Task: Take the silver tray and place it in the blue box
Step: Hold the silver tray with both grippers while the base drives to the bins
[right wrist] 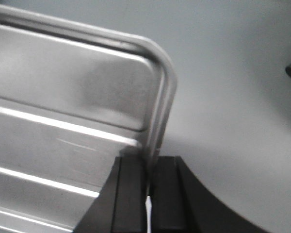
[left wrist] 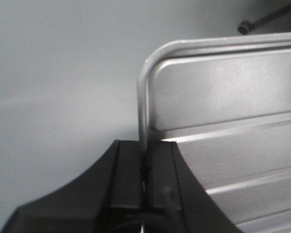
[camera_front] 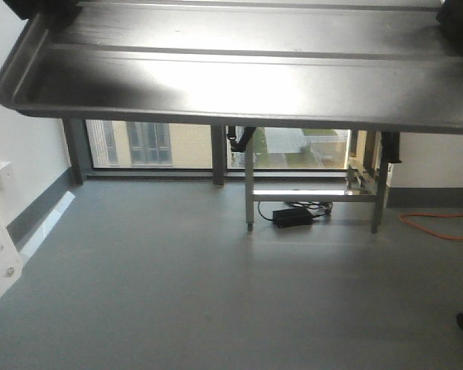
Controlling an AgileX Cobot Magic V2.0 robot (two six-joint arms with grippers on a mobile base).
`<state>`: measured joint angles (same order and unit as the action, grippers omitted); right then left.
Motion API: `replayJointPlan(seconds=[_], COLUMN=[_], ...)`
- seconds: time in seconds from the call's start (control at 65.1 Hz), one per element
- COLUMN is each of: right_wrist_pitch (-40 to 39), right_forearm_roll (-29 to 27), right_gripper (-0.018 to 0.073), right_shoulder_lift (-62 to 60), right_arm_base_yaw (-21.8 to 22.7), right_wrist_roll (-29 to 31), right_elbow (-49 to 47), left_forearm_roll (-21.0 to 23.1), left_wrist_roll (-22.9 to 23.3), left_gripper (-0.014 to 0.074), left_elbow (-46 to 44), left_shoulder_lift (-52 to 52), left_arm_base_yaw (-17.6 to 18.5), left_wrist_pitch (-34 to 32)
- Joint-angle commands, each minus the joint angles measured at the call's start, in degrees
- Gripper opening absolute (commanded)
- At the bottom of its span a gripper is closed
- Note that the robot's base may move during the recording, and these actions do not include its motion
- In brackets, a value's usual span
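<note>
Holding tray (camera_front: 239, 77) aloft, spanning both claws: left claw (left wrist: 144, 162) and right claw (right wrist: 148, 172) each pinched tight on an end rim. Grab done; box unseen, placing remains.

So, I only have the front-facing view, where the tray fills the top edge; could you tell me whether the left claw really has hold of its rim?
Observer: Yes, the left claw is shut on the raised rim of the silver tray, next to a rounded corner.
Operator: Thank you. And the right one, please?
Observer: The right claw pinches the rim at the other end, also beside a corner.
Operator: Can you see the blue box under the tray?
Observer: No, neither wrist view shows it. Past the tray there is grey floor with a dark caster or leg end on it.
</note>
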<state>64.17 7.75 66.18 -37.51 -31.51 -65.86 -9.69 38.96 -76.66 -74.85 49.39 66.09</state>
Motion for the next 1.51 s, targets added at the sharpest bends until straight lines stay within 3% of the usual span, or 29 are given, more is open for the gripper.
replayJointPlan(seconds=[0.0, 1.49], right_wrist_pitch=[-0.32, -0.32], right_forearm_roll=[2.75, 2.75], right_gripper=[0.0056, 0.0056], right_shoulder_lift=[-1.32, -1.32], right_arm_base_yaw=[0.15, 0.15], right_wrist_roll=[1.72, 1.72], right_elbow=[-1.48, -1.48], left_forearm_roll=[-2.67, -2.67], left_wrist_roll=[-0.83, -0.83], left_gripper=[-0.0097, -0.0097], left_elbow=[-1.76, -1.76], left_shoulder_lift=[1.74, 1.74], left_arm_base_yaw=[0.18, 0.18], left_wrist_pitch=[-0.67, -0.67])
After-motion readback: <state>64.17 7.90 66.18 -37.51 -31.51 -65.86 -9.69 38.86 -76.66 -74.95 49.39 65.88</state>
